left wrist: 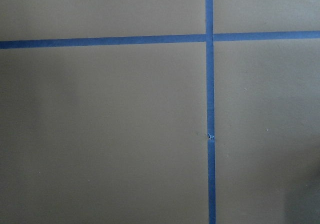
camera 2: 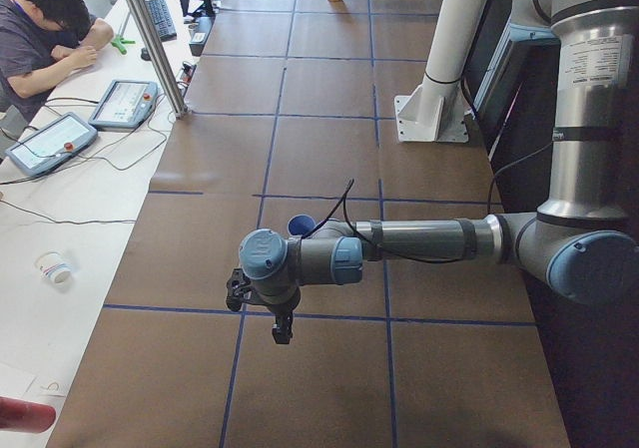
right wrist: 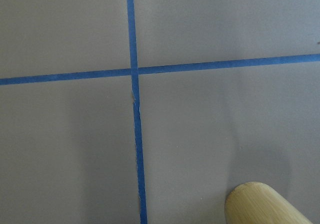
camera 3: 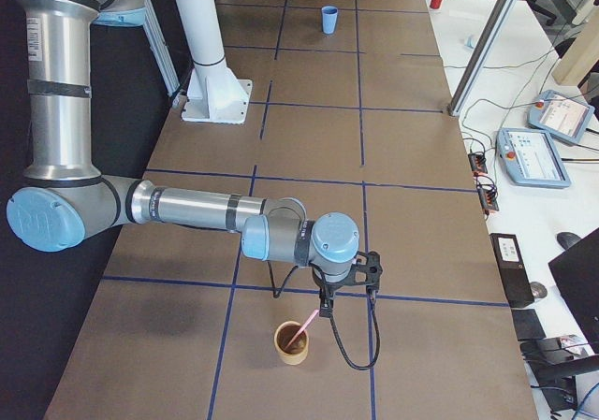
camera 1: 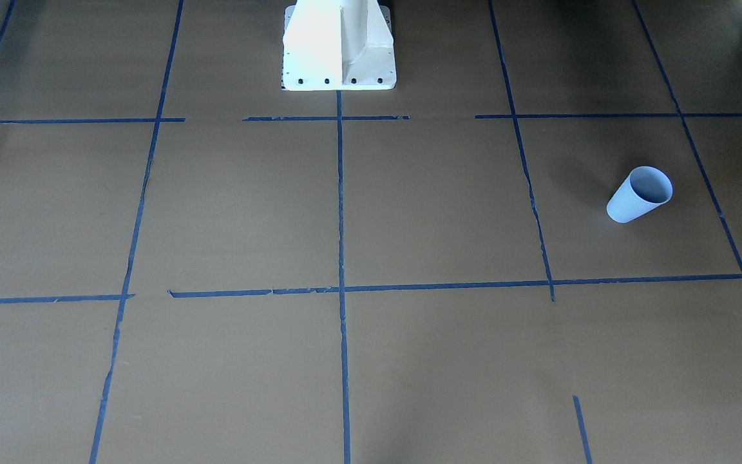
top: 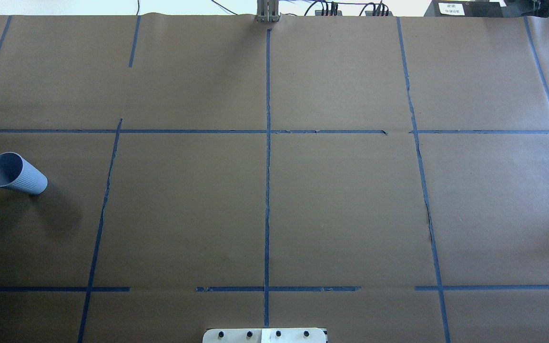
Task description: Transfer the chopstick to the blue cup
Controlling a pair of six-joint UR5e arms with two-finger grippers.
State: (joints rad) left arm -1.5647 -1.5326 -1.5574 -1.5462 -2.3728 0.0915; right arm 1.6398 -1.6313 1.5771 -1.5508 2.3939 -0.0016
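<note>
The pale blue ribbed cup (top: 15, 174) stands upright on the brown paper at the table's left side, also seen as the blue cup (camera 1: 639, 193) and far off as the blue cup (camera 3: 328, 20). The pink chopstick (camera 3: 306, 326) leans in a tan wooden cup (camera 3: 291, 342) near the table's right end. My right gripper (camera 3: 328, 308) hangs just above that tan cup, close to the chopstick's upper end; it is open. My left gripper (camera 2: 280, 330) hovers over bare paper, with the blue cup (camera 2: 300, 225) partly hidden behind its arm; it is open too.
The white robot base (camera 1: 339, 45) stands at the table's middle back edge. Blue tape lines grid the paper. A side bench holds teach pendants (camera 3: 533, 153), cables and a small paper cup (camera 2: 55, 266); a person (camera 2: 40, 29) sits at it. The tan cup's rim (right wrist: 265, 204) shows under the right wrist.
</note>
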